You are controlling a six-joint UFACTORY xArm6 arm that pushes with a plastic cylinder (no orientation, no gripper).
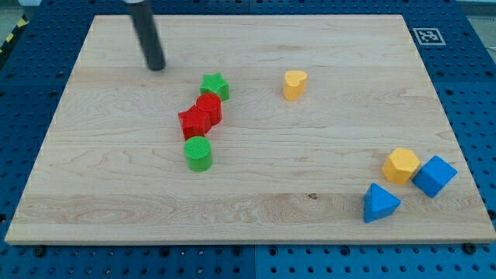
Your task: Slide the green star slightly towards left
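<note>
The green star [215,85] lies on the wooden board left of centre. It touches a red block [209,107] just below it. My tip [157,67] is up and to the left of the star, a clear gap away, touching no block.
A second red block [194,122] and a green cylinder [198,153] continue the cluster downward. A yellow heart-like block [294,84] lies to the star's right. A yellow hexagon [401,165], blue cube [434,176] and blue triangle [380,203] sit at the lower right of the board [310,225].
</note>
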